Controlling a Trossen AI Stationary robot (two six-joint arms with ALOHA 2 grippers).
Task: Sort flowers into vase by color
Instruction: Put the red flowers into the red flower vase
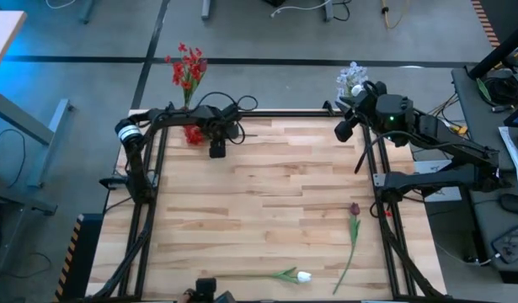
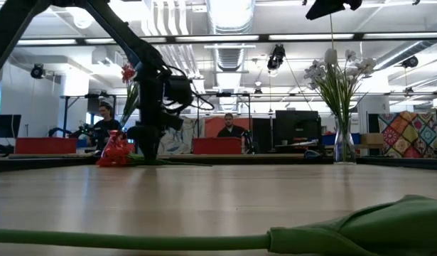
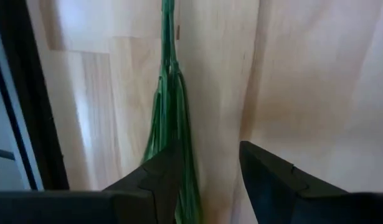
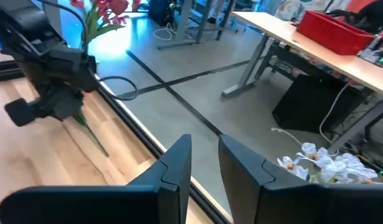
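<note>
A red flower (image 1: 194, 135) lies on the wooden table near its far left corner, its green stem (image 3: 171, 106) flat on the wood. My left gripper (image 1: 216, 151) points down over that stem and is open (image 3: 207, 152), the stem running close to one finger. More red flowers (image 1: 187, 69) stand beyond the far edge. My right gripper (image 1: 344, 130) hangs raised at the far right, narrowly open (image 4: 205, 143) with nothing in it, near the pale blue-white flowers (image 1: 351, 80) in a glass vase (image 2: 342, 146). A maroon tulip (image 1: 354, 209) and a white tulip (image 1: 303, 276) lie near the front right. My left gripper comes from above, pointing down, with one finger on each side of the red flower's green stem (image 3: 179, 140). The stem runs along the inner side of one finger (image 3: 160, 174). I cannot tell whether the finger touches it.
Dark frame rails (image 1: 149, 210) run along the table's left and right edges. The white tulip's stem and leaf (image 2: 346, 231) lie close to the low camera. Bare wood (image 1: 267, 198) fills the middle. People sit at desks (image 2: 229, 131) in the room behind.
</note>
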